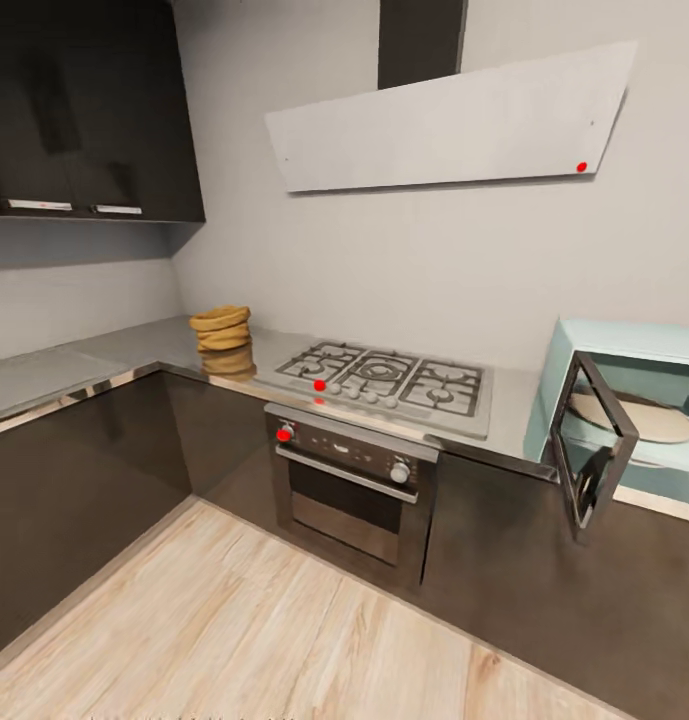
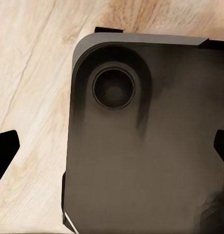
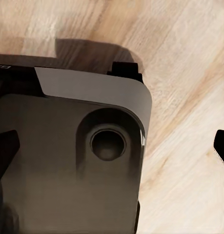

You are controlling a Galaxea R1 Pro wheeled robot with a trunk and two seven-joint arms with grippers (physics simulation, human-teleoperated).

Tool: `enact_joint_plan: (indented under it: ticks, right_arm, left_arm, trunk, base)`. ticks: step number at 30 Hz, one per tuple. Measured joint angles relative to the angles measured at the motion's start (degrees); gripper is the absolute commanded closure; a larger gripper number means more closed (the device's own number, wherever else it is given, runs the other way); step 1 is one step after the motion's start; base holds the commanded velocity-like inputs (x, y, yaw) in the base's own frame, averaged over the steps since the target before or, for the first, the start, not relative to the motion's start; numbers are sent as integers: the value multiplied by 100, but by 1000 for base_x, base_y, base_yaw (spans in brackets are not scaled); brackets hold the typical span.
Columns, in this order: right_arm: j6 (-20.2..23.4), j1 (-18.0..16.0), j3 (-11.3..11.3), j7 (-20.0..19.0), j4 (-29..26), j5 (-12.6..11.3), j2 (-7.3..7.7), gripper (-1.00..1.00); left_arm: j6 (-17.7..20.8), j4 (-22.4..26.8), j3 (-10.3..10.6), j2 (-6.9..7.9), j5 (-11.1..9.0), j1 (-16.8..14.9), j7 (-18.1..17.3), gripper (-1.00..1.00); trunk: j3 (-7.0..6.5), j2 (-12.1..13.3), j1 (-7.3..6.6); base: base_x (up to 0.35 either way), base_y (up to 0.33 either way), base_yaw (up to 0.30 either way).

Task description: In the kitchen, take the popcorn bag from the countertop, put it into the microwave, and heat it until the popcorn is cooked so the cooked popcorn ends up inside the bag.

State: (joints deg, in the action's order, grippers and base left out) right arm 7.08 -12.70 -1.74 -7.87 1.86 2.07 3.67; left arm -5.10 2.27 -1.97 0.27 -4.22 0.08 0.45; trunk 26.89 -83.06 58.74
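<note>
The popcorn bag (image 1: 222,328) — tan-brown, wrinkly, with a rolled rim — sat on the far left of the grey counter (image 1: 104,358), left of the hob (image 1: 384,378). At right stood the mint-blue microwave (image 1: 624,400), door (image 1: 591,440) swung open. Both grippers' jaws were apart, fingertips at the wrist views' edges.

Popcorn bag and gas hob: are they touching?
Apart. In the head view, bare countertop separates the popcorn bag from the gas hob.
</note>
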Motion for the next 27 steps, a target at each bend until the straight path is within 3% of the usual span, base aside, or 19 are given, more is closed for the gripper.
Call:
enact_joint_plan:
  ticks: [27]
  right_arm:
    - [-12, 2, -11, 14, 0, 0, 1, -100]
  left_arm:
    - [1, -2, 0, 0, 0, 0, 0, -100]
  trunk:
    - [0, 0, 0]
  base:
    - [0, 0, 283]
